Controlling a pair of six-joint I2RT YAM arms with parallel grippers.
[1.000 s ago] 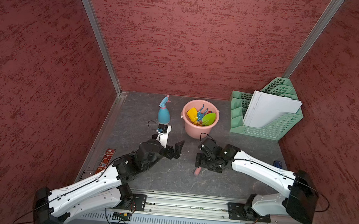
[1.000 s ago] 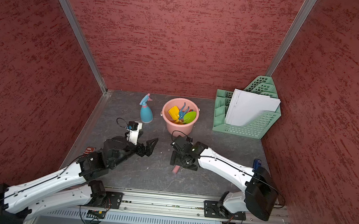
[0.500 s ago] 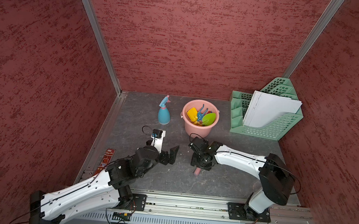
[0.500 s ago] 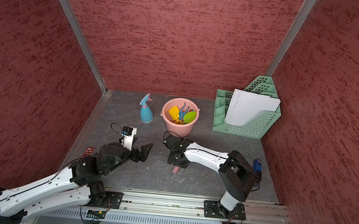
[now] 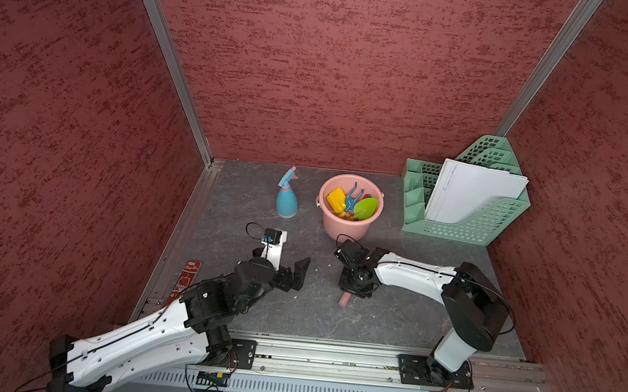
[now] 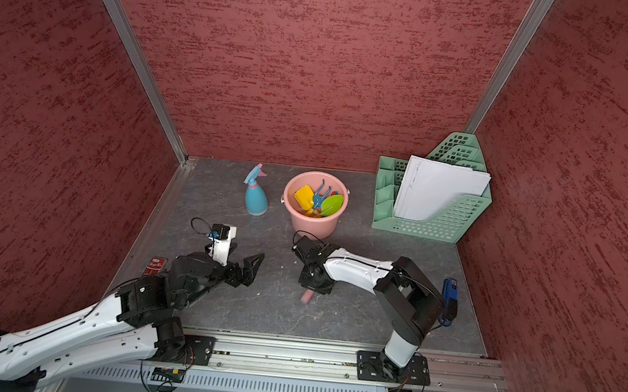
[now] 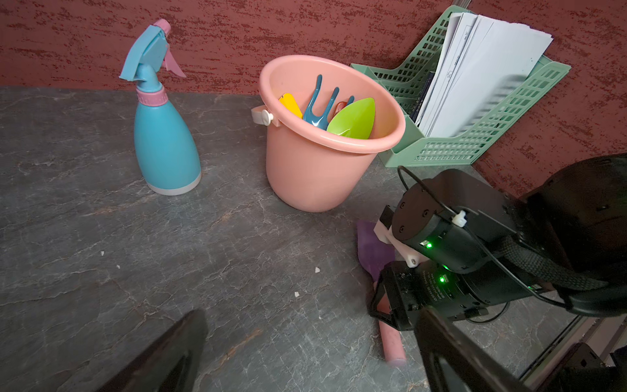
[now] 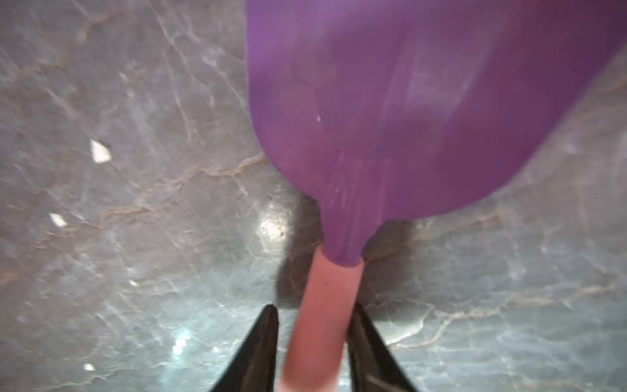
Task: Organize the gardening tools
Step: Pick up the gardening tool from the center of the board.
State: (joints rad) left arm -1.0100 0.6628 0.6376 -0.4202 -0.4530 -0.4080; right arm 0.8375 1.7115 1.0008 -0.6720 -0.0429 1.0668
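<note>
Right end effector [image 8: 314,310] is straddling the purple spade [image 8: 390,101]; grip unclear.
Right wrist view is showing its blade on the surface [image 8: 135,169] beyond the fingers; top views are showing only the pink handle [image 5: 344,299] tip. Left end effector [image 5: 284,261] is gaping apart.

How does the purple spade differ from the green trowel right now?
The purple spade lies on the table; the green trowel stands blade-up in the pink bucket. The right gripper straddles the spade's pink handle; no gripper holds the trowel. Both are small hand tools.

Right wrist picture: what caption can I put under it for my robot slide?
Black jaws straddle the pink handle of a purple spade on the grey marbled table.
</note>
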